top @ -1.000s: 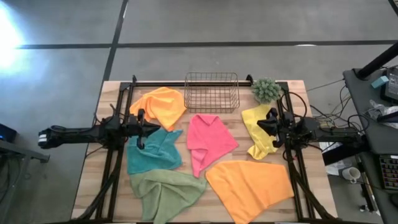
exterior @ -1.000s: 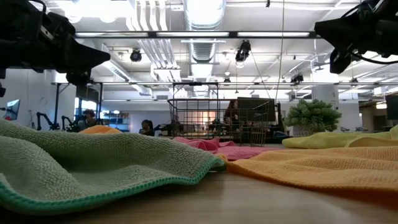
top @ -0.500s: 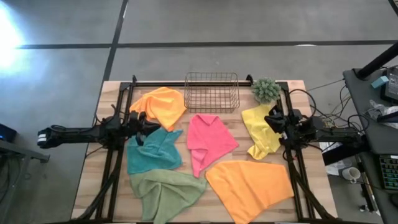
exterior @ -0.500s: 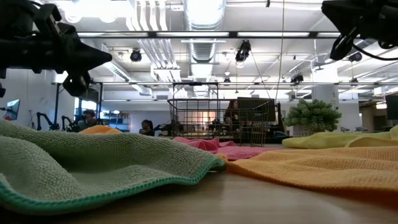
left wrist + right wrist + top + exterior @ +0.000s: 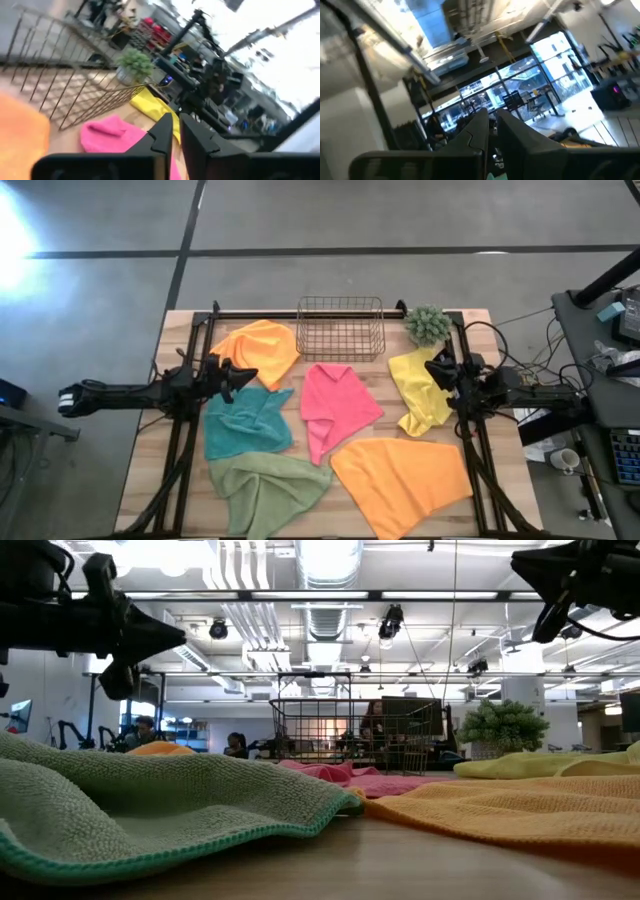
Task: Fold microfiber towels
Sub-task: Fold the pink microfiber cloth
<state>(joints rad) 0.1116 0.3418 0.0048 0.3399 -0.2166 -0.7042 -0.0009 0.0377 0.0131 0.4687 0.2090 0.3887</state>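
Observation:
Six microfiber towels lie loose and crumpled on the wooden table: an orange one (image 5: pixel 258 350) at the far left, teal (image 5: pixel 245 423), sage green (image 5: pixel 268 488), pink (image 5: pixel 335 408), yellow (image 5: pixel 418 390), and a large orange one (image 5: pixel 402 480) near the front. My left gripper (image 5: pixel 245 374) hovers level above the table between the far orange towel and the teal one, shut and empty (image 5: pixel 173 131). My right gripper (image 5: pixel 435 368) hovers above the yellow towel, tipped upward, shut and empty (image 5: pixel 491 120).
A copper wire basket (image 5: pixel 340 328) stands at the table's far edge in the middle. A small green fuzzy plant (image 5: pixel 428 325) sits to its right. Black frame rails (image 5: pixel 180 450) run along both sides of the table.
My left gripper has rolled about its own pointing line while staying where it was. My right gripper has tipped its fingers upward and risen slightly above the yellow towel. The towels lie as before.

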